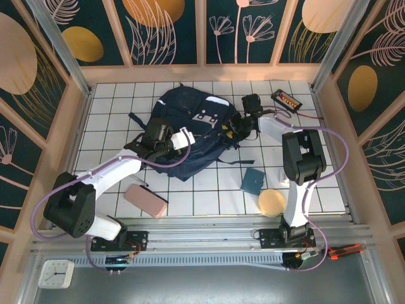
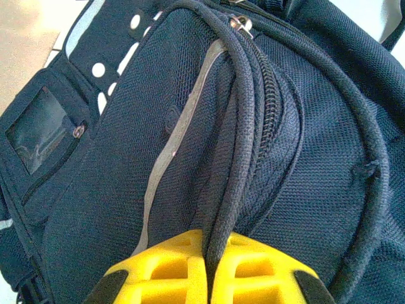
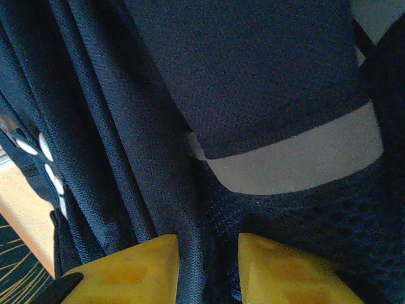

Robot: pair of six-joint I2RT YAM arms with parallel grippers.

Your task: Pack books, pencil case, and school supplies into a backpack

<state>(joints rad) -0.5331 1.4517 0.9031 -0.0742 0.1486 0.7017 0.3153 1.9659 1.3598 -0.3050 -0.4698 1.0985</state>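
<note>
Your left gripper [image 2: 208, 253] is clamped on the corded rim [image 2: 233, 126] of the large navy-blue mesh backpack [image 2: 310, 164]. Right gripper [image 3: 207, 253] has its jaws apart, with a fabric fold [image 3: 190, 209] between them.

- The backpack [image 1: 190, 136] lay flat on the white-tiled bench [image 1: 202, 197], toward the far middle. It was navy mesh with white-grey trim patches and dark straps trailing at its sides.
- Up close [image 2: 190, 158], a curved zip ran along a bulging pocket, with a metal pull at the top. A small clear window pocket sat to the left.
- The pencil case [image 1: 145, 201], a pale pink rounded oblong, lay flat and angled at the near left, well apart from the backpack.
- A thin black pen [image 1: 140, 182] lay just beside its far edge.
- The teal pad [image 1: 253, 181], small and square, lay flat at the near right, turned cornerwise.
</note>
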